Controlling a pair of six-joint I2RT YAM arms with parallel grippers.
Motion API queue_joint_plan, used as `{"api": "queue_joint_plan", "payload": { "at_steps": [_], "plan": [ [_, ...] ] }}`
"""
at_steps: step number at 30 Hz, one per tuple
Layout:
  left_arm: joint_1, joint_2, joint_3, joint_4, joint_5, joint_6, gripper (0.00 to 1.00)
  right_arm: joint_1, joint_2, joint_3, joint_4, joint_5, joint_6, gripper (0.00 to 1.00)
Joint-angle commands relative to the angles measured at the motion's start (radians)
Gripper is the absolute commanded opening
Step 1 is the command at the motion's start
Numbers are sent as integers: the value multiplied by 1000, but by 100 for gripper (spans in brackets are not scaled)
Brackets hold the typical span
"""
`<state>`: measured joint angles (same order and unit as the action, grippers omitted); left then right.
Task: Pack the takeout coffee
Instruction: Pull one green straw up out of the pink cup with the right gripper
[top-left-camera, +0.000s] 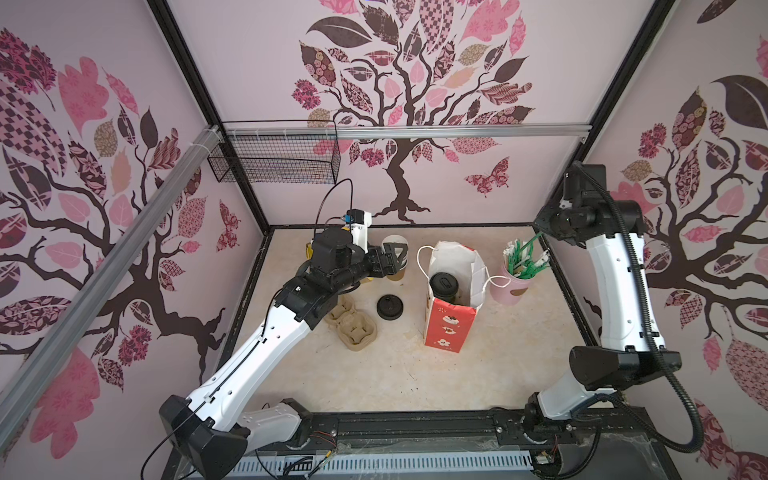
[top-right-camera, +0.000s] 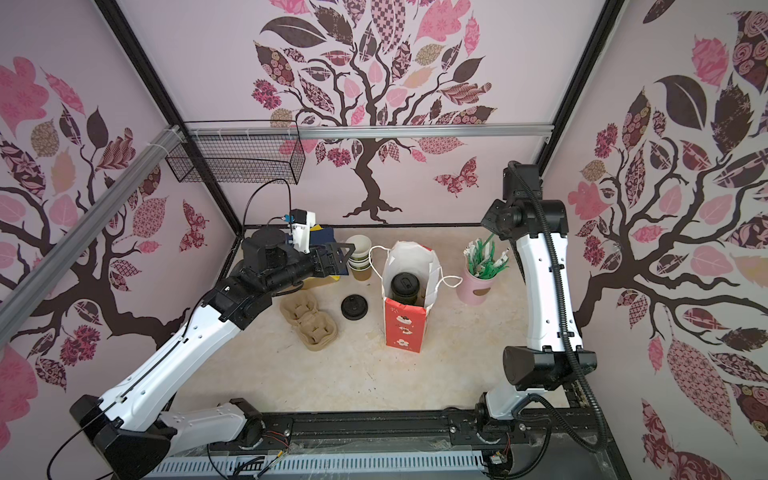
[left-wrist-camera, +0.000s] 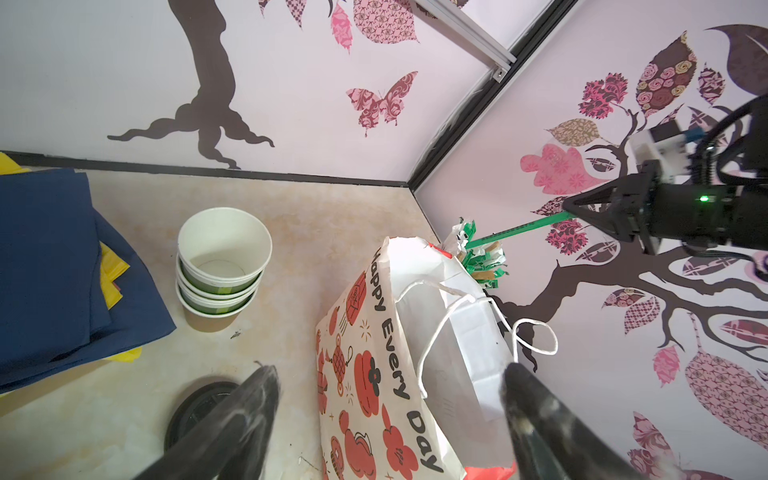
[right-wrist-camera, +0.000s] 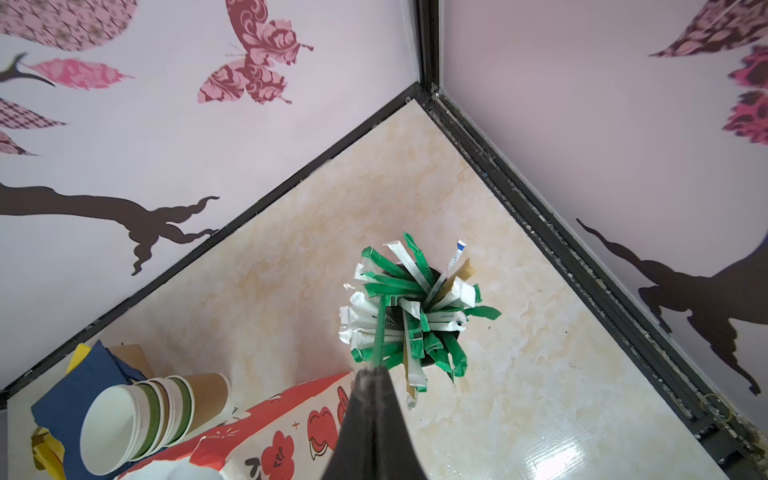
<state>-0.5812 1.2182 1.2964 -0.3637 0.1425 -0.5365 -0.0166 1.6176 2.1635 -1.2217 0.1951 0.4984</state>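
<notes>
One lidded cup (top-left-camera: 444, 286) stands upright inside the bag (top-left-camera: 442, 332) at mid table, lid on; a 2nd lidded cup isn't in view, and the bag's walls hide enough that I can't say if it's in there; right gripper (right-wrist-camera: 370, 374) is pressed together, pinching one green wrapped straw (left-wrist-camera: 519, 227) by its upper end, the lower end down among the bunch in the pink holder (top-left-camera: 511, 291), just right of the bag; left gripper (left-wrist-camera: 388, 369) is spread wide w/ nothing in it, hovering beside the cup stack (left-wrist-camera: 224, 249) at far left, the loose lid (top-left-camera: 390, 306) on the table near of it; step in hand looks like the extras, i.e. drawing a straw to go w/ the coffee; next move prob. calls for a straight pull up till the straw clears its neighbours, then a carry left over the bag's mouth and a let-go w/ the tip aimed beside the cup, not onto its lid; if a 2nd coffee is owed, the open cups and loose lid are where the left side is placed to start.
</notes>
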Motion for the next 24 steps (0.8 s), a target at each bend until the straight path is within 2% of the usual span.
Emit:
{"api": "queue_joint_plan", "payload": {
  "at_steps": [1,9,19,24],
  "plan": [
    [6,-29,-40,52,-28,-5,87,-5,-50,94,-111,39,38,0],
    [6,-54,-84,126,-33,8,86,-6,-184,151,-41,-77,-22,0],
    [6,-52,-92,144,28,49,86,-4,-229,256,25,-492,-27,0],
    [4,-46,-87,124,79,49,86,-3,-242,246,13,-605,-2,0]
  ]
}}
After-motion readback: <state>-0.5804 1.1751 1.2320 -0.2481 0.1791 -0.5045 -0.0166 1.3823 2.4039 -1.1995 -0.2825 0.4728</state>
